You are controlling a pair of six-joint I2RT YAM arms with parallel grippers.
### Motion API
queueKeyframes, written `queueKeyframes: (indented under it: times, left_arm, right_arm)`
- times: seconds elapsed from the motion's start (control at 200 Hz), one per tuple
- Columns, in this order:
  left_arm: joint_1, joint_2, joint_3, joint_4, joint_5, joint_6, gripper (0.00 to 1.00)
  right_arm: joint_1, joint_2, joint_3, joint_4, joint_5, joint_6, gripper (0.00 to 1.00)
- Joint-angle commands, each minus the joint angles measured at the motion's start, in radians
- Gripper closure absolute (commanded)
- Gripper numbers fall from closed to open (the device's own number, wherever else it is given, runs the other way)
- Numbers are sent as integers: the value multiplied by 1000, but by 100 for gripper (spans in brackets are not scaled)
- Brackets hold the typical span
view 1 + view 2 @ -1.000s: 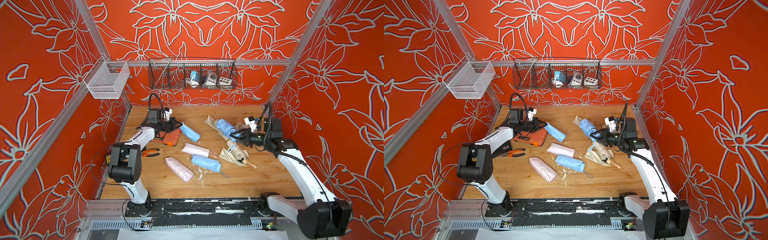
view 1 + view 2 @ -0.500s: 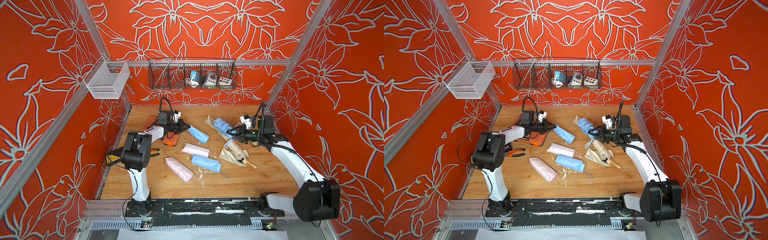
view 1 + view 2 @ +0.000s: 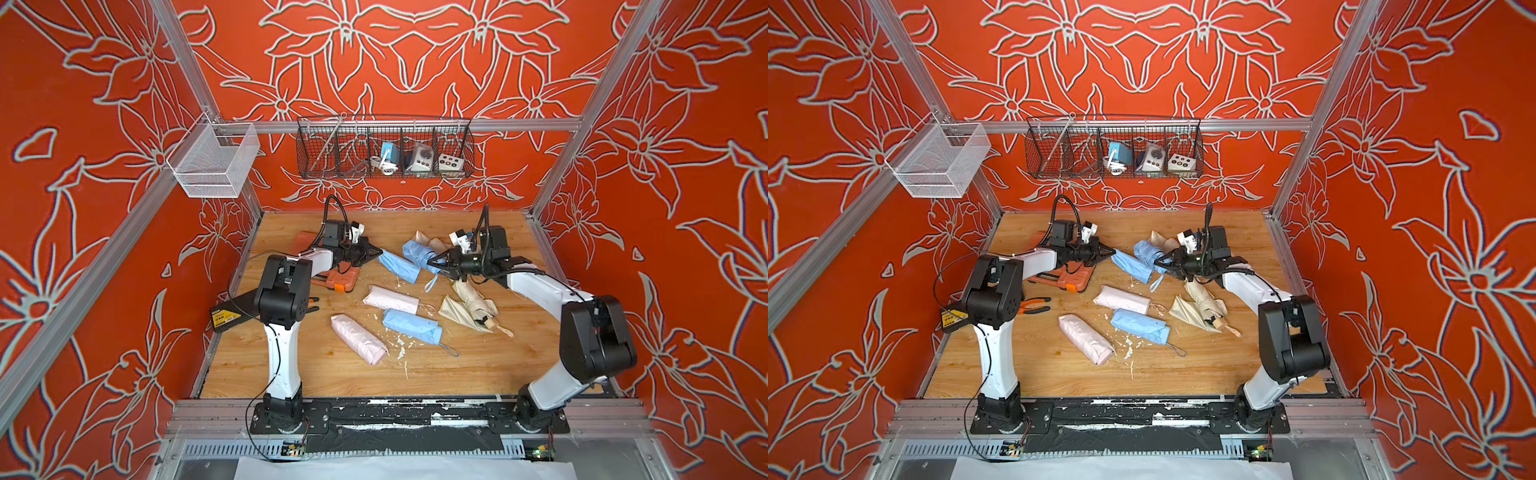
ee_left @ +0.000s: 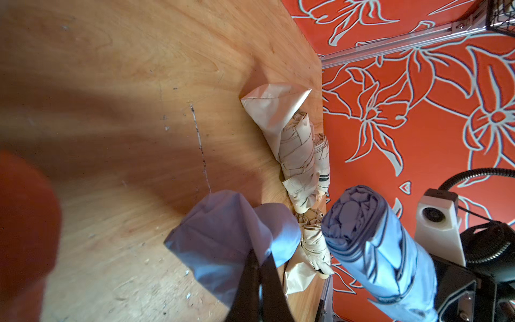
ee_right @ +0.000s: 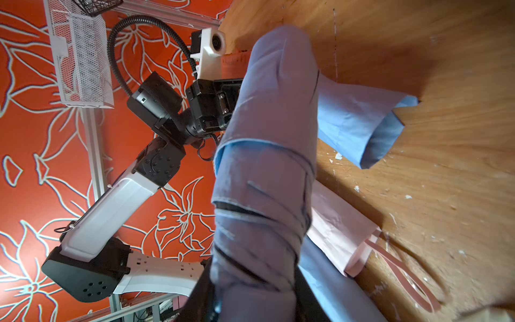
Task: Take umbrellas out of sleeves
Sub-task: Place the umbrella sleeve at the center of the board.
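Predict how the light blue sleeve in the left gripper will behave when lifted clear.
Probably floppy: the light blue sleeve creases and bunches where the left gripper pinches it. Likely very light, since it looks like thin, empty fabric.

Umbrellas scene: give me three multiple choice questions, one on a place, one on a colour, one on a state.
1. Where does the cream umbrella with the wooden handle lie?
A. in the wall basket
B. on the table beside the right arm
C. on the orange case

2. What colour is the sleeve pinched in the left tool?
A. light blue
B. pale pink
C. cream

3. The blue umbrella held by the right tool is
A. deep in its sleeve
B. spread open
C. folded, clear of the sleeve

1 B: it rests on the wood by that arm.
2 A: blue cloth sits between the shut tips.
3 C: the sleeve's mouth gapes empty.
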Motion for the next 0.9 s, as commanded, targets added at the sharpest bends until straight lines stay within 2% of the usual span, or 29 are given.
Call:
queueKeyframes:
  times: [0.0, 0.45, 0.771, 0.816, 0.896]
  left_arm:
    - [0, 39, 43, -18, 15, -1, 100]
    - [-5, 122, 126, -78, 20, 12, 100]
    - [-8, 151, 192, -145, 11, 44, 100]
    - [-8, 155, 201, -162, 8, 46, 93]
    - [-8, 155, 208, -192, -6, 59, 70]
  right_arm:
    - [16, 42, 44, 167, -56, 38, 100]
    - [31, 279, 107, 320, -67, 80, 100]
    - [38, 328, 111, 156, -29, -80, 98]
    - [38, 327, 110, 133, -19, -100, 95]
    - [38, 329, 115, 85, 3, -135, 89]
